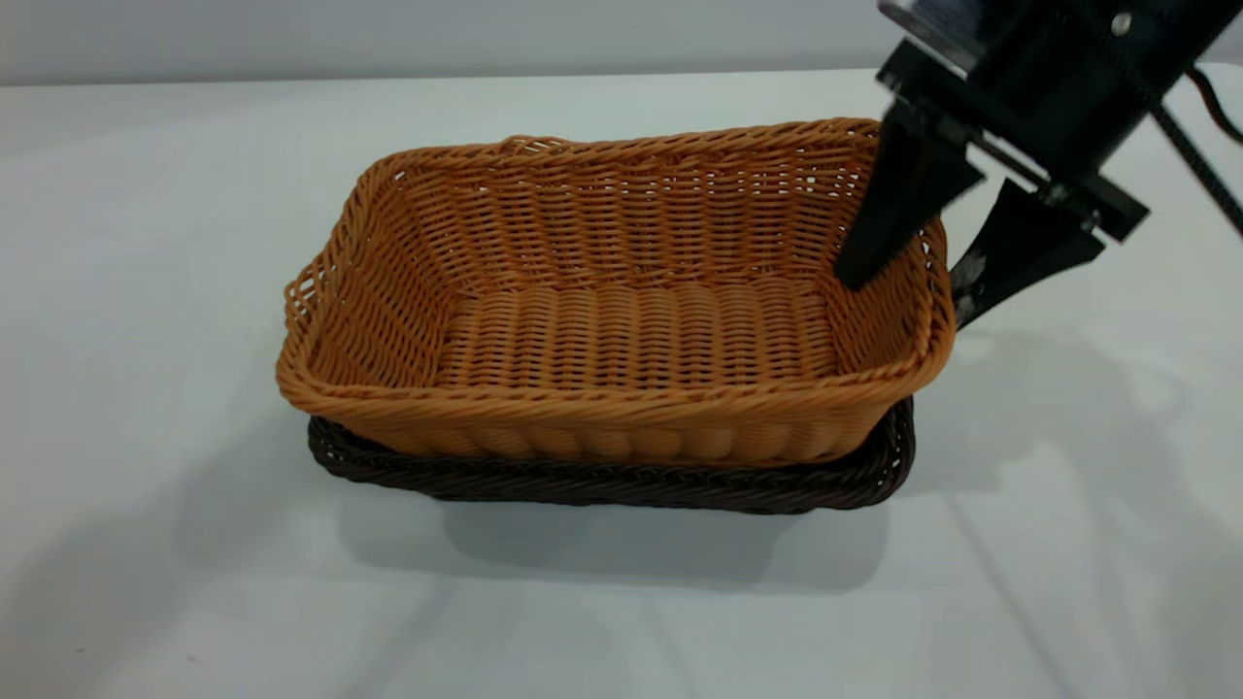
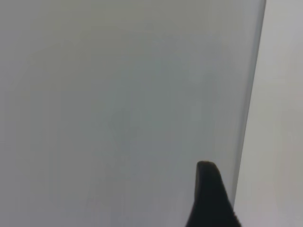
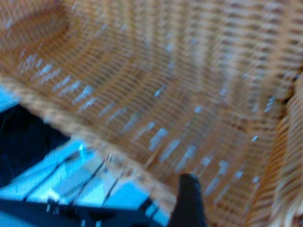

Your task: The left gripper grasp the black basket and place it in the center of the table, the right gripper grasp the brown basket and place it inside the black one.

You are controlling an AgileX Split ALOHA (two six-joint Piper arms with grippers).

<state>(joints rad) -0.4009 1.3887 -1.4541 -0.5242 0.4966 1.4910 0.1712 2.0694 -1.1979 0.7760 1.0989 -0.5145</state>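
Nearest the exterior camera is bare table (image 1: 621,621), then the black basket (image 1: 602,482), which sits near the table's middle; only its braided rim shows beneath the load above it. The brown basket (image 1: 612,311) rests nested in the black one, its rim standing well above the dark rim, so I judge placement essentially achieved.

My right gripper (image 1: 908,291) straddles the brown basket's right end wall: one finger inside the basket, the other outside, with the wall between them. The fingers are spread wider than the wall, so I judge the grip is released and nothing is carried. This straddle is how a thin woven wall is best pinched.

My left gripper (image 2: 210,198) is off by the wall; I cannot tell its opening.
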